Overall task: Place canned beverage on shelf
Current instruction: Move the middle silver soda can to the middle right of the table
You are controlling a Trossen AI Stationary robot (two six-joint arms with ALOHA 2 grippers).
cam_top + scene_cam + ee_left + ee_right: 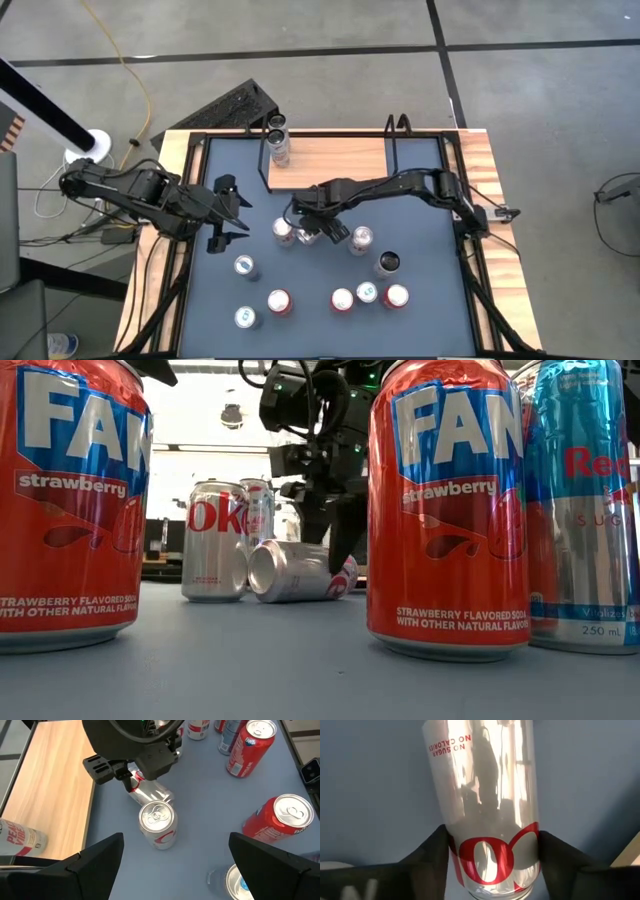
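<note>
Right claw (492,852) astride toppled can (487,795)

The surface (420,200) is a dark blue mat framed by a light-wood rim. The shelf (330,160), a light-wood board with thin black uprights, lies at the surface's far edge, beyond the right hand (306,232); two cans (277,140) stand at its left end. Under the right hand a silver can (150,794) lies on its side on the mat, with an upright silver can (283,231) just beside it. Further upright cans stand nearer the front edge, among them a red can (279,301).
</note>
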